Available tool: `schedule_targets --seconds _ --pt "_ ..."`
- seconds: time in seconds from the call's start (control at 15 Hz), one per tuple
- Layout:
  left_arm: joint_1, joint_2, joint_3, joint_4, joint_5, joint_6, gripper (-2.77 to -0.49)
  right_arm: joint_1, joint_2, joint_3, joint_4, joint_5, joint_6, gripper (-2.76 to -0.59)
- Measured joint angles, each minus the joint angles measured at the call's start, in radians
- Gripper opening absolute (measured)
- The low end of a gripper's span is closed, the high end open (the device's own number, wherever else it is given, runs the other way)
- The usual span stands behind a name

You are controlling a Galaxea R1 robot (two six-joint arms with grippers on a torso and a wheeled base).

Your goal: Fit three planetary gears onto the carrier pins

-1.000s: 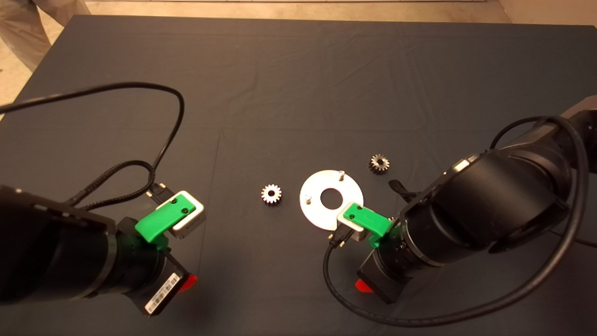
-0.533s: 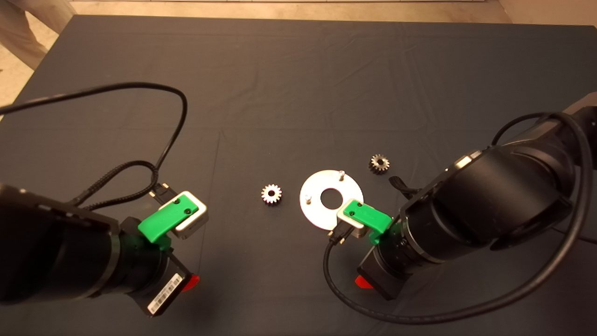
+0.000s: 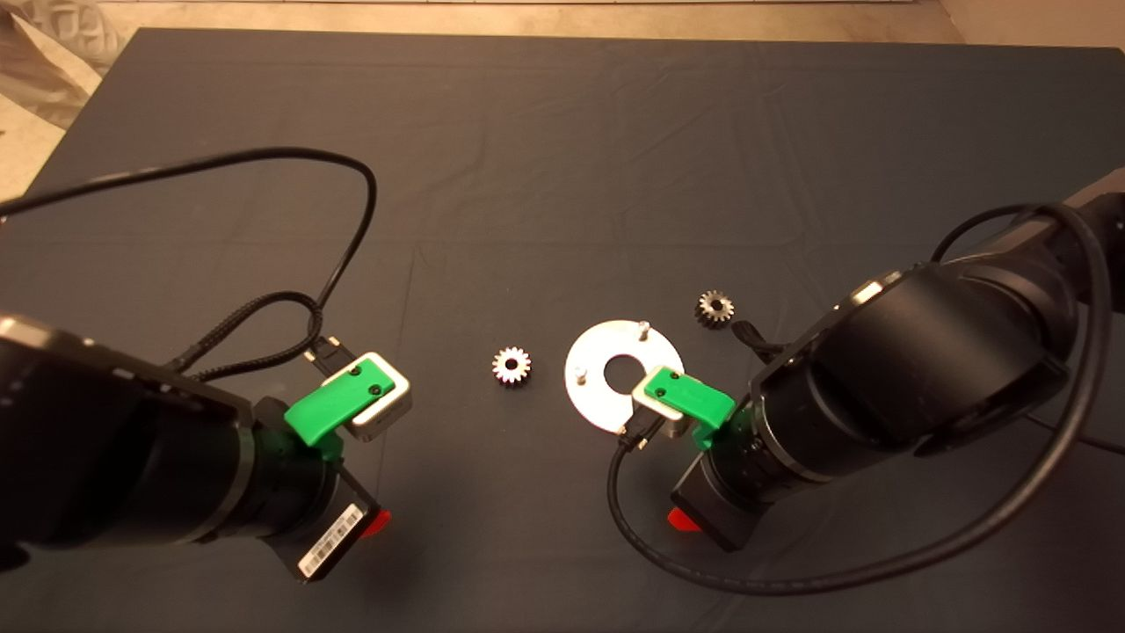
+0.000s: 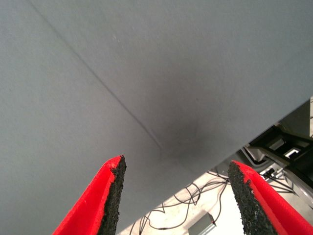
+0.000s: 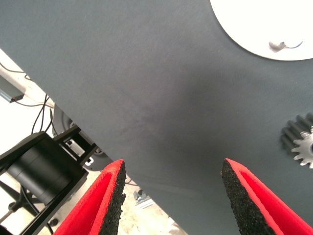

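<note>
The disc (image 3: 586,397) with two visible carrier pins (image 3: 644,329) lies mid-mat. One planetary gear (image 3: 511,365) lies at its 9 o'clock, another (image 3: 715,307) at 2 o'clock. Right gripper (image 5: 171,205) hovers at its 5 o'clock, fingers apart, holding nothing. Left gripper (image 4: 173,200) hovers at 8 o'clock, fingers apart.

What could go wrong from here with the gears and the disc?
1. The right tool hangs open at the disc, and its wrist hides one pin; a sideways move once lowered might push the disc.
2. The left gear and the far gear lie flat on the mat; a tool might slide them instead of gripping.
3. Only two gears show from above.
The left tool hangs open over bare mat.
</note>
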Motion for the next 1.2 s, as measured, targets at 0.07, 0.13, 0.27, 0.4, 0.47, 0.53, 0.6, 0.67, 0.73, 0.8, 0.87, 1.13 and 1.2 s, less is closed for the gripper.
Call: schedule_targets --seconds 0.07,0.13,0.27,0.4,0.47,0.53,0.6,0.67,0.73,0.8,0.87,1.13,1.2 --pt "0.0 0.009 -0.021 0.0 0.0 0.021 -1.8 -0.001 0.0 -0.002 0.0 0.001 -0.003 -1.91" --pt "0.0 0.018 -0.053 0.001 0.0 0.036 -1.8 0.0 0.0 -0.003 0.0 0.0 -0.005 -1.91" --pt "0.001 0.057 -0.117 0.016 0.0 0.056 -1.8 0.0 0.0 -0.003 0.0 0.001 -0.007 -1.91" --pt "0.022 0.122 -0.161 0.057 0.0 0.067 -1.8 0.0 0.0 -0.004 0.0 0.001 -0.011 -1.91" --pt "0.041 0.149 -0.181 0.08 -0.003 0.074 -1.8 0.001 0.0 -0.004 0.0 0.001 -0.011 -1.91" --pt "0.059 0.166 -0.205 0.09 -0.005 0.087 -1.8 0.002 -0.001 -0.004 0.0 0.0 -0.011 -1.91" --pt "0.066 0.18 -0.23 0.096 -0.002 0.096 -1.8 0.002 -0.003 -0.004 0.0 0.0 -0.011 -1.91" --pt "0.07 0.197 -0.249 0.105 -0.001 0.105 -1.8 0.003 -0.002 -0.004 0.0 0.001 -0.011 -1.91" --pt "0.07 0.215 -0.266 0.106 0.001 0.108 -1.8 0.006 -0.002 -0.004 0.0 0.002 -0.012 -1.91" --pt "0.07 0.241 -0.284 0.109 0.001 0.112 -1.8 0.008 -0.002 -0.004 0.0 0.002 -0.013 -1.91" --pt "0.071 0.264 -0.298 0.11 -0.001 0.117 -1.8 0.008 -0.003 -0.006 0.0 0.0 -0.013 -1.91" --pt "0.078 0.301 -0.37 0.112 0.0 0.173 -1.8 0.008 -0.003 -0.007 0.0 0.001 -0.014 -1.91" --pt "0.078 0.312 -0.38 0.112 0.001 0.176 -1.8 0.009 -0.003 -0.008 0.0 0.001 -0.014 -1.91"
